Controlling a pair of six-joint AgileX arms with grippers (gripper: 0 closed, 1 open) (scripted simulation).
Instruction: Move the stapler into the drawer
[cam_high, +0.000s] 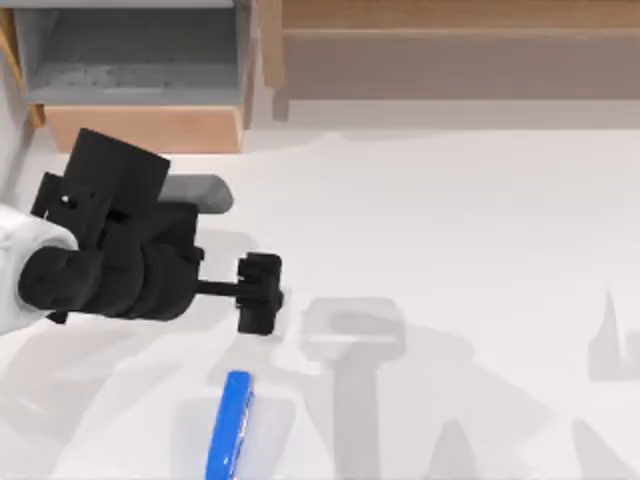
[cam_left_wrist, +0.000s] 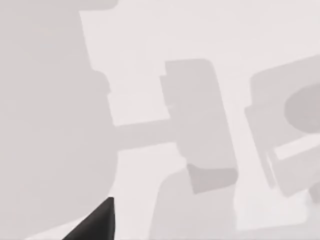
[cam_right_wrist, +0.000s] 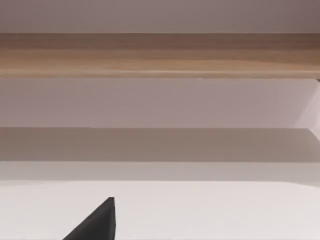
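From above, you are looking at one stapler (cam_high: 231, 424) lying on the white table (cam_high: 450, 220) near the front edge, left of centre. Its long axis is running almost front to back, tilted slightly, with the rounded end pointing toward the back. One drawer (cam_high: 140, 80) is sitting open at the back left, its tan front panel facing the table. Beside it, one long wooden shelf (cam_high: 450, 50) is spanning the back. Your left gripper (cam_high: 260, 293) is hovering just behind the stapler, apart from it and holding nothing; you cannot tell how far its fingers are spread.

Your left wrist view is showing bare table with shadows.

Your right wrist view is facing the shelf (cam_right_wrist: 160, 55) across the table.
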